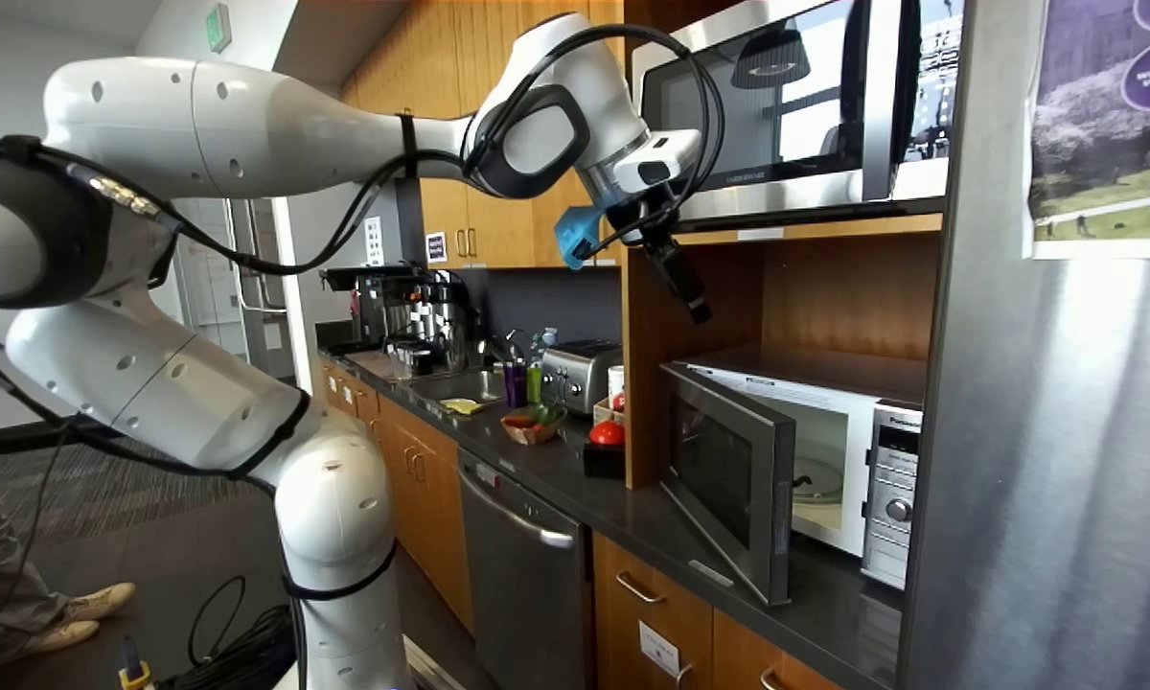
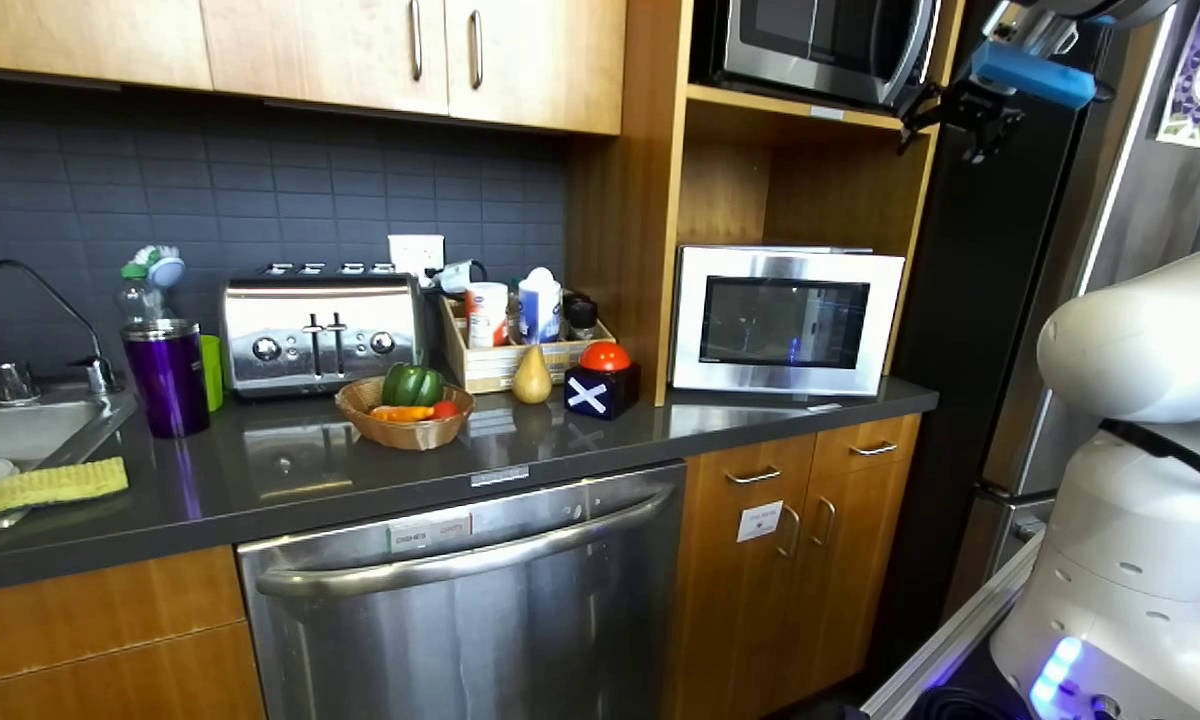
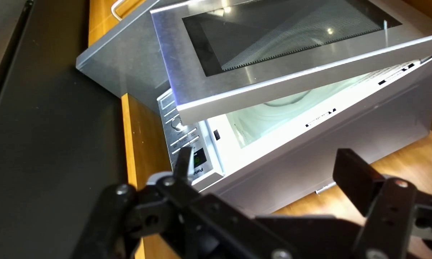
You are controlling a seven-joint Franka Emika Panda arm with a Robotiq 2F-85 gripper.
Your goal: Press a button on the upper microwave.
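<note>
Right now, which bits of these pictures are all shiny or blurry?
In an exterior view, glass on the upper microwave reflects what looks like a hanging lamp; in an exterior view, the dark counter mirrors the purple cup; in the wrist view, spots of light glare off the lower microwave's open door, and the tool, close to the camera, looks a bit soft.

Arm [image 1: 278,129] raised and bent, wrist [image 1: 623,171] angled down in front of the upper microwave [image 1: 795,110]; gripper [image 3: 264,162] hangs aslant, fingers [image 3: 356,180] spread wide, lower than that microwave.
</note>
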